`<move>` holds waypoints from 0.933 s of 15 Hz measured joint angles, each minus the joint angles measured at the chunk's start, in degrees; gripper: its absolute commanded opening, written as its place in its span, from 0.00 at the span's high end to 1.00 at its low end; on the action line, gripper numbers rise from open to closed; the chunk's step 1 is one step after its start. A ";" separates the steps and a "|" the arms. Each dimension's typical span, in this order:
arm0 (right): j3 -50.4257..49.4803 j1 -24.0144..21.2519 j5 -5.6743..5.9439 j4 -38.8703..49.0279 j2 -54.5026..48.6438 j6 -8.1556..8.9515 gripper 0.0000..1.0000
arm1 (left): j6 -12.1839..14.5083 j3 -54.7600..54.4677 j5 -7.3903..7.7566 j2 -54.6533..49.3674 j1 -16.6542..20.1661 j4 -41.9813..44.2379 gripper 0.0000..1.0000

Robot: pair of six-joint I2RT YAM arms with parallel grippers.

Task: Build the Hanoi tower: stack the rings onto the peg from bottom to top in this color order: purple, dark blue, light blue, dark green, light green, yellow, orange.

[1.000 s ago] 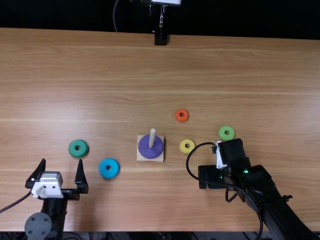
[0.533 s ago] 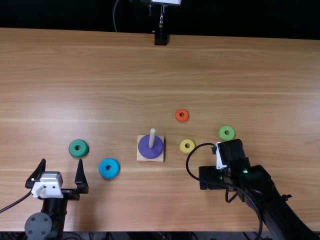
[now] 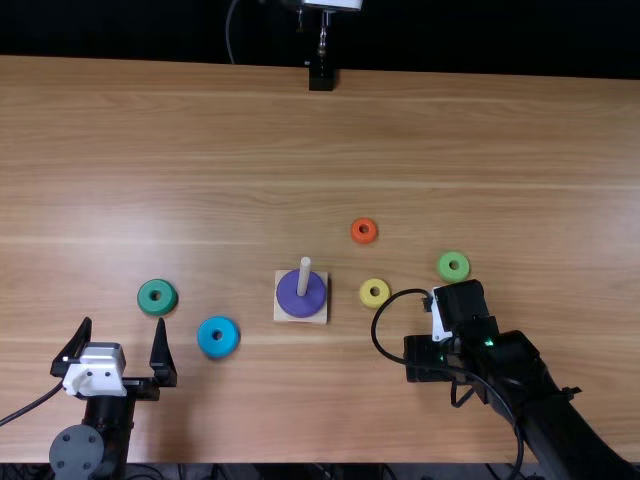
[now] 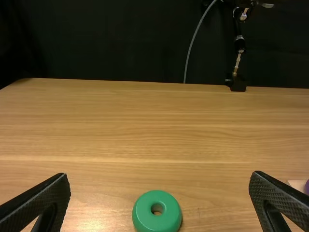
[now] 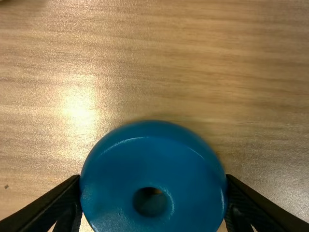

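A glossy dark blue ring (image 5: 116,183) is sitting between the fingers of the right gripper (image 3: 428,358), which is clasping it by its sides, perhaps just above the brown wooden table (image 3: 300,150). Nearby, flat yellow (image 3: 367,293) and light green (image 3: 453,257) rings are lying, with a small orange ring (image 3: 357,226) farther off. A wide purple ring (image 3: 289,296) is resting around the upright wooden peg (image 3: 304,275). Beyond, round light blue (image 3: 206,335) and dark green (image 3: 148,288) rings are lying near the left gripper (image 3: 124,322), which is gaping empty.

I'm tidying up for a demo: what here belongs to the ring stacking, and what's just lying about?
Job:
- Peg on its base
- Purple ring, on the peg
- Dark blue ring, in the right end effector
- Loose: light blue ring, dark green ring, light green ring, yellow ring, orange ring

Extras:
- Black stand, far edge
- Hanging cable
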 measured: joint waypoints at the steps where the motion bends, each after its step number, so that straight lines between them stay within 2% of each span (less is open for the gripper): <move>1: 0.76 0.00 0.02 -0.39 0.04 -0.46 1.00 | -0.04 0.00 0.02 0.00 0.00 0.00 0.00; 7: 20.28 0.00 0.00 -15.65 0.07 -6.14 1.00 | -0.02 0.00 0.00 0.00 0.00 0.00 0.00; 11: 34.40 3.02 -0.09 -28.33 0.15 -7.04 1.00 | -0.02 0.00 0.00 0.00 0.00 0.00 0.00; 14: 45.64 5.99 -0.13 -39.85 5.33 -7.17 1.00 | -0.02 0.00 0.02 0.00 0.00 -0.02 0.00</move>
